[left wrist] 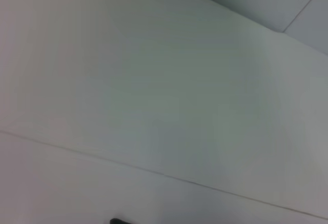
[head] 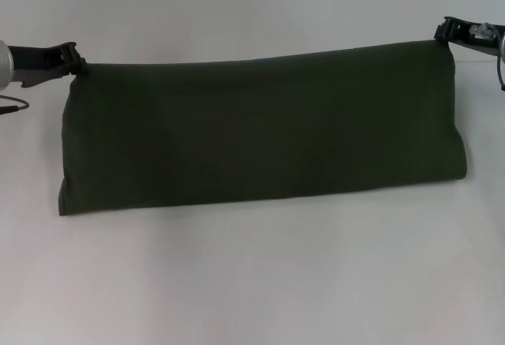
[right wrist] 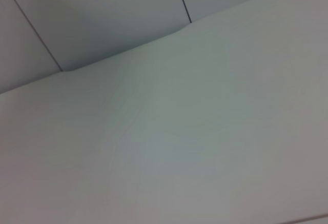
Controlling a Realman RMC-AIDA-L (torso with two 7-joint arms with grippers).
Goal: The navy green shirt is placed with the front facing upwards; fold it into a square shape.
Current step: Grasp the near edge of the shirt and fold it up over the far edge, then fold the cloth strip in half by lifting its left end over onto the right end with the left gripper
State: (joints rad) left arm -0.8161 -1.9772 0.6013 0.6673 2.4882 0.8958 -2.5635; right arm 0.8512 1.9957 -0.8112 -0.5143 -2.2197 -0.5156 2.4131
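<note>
The navy green shirt (head: 260,128) shows in the head view as a long dark olive band stretched across the white table (head: 252,282). Its lettering and collar are hidden. My left gripper (head: 76,62) is shut on the shirt's far left corner. My right gripper (head: 447,34) is shut on its far right corner. The far edge runs taut between the two grippers, and the near edge rests on the table. Neither wrist view shows the shirt; a dark fingertip just shows at the bottom edge of the left one.
The left wrist view shows a white surface (left wrist: 154,106) with a thin seam line, meeting grey panels at the top right. The right wrist view shows a white surface (right wrist: 205,131) meeting grey wall panels (right wrist: 102,19). A black cable (head: 12,106) hangs by my left arm.
</note>
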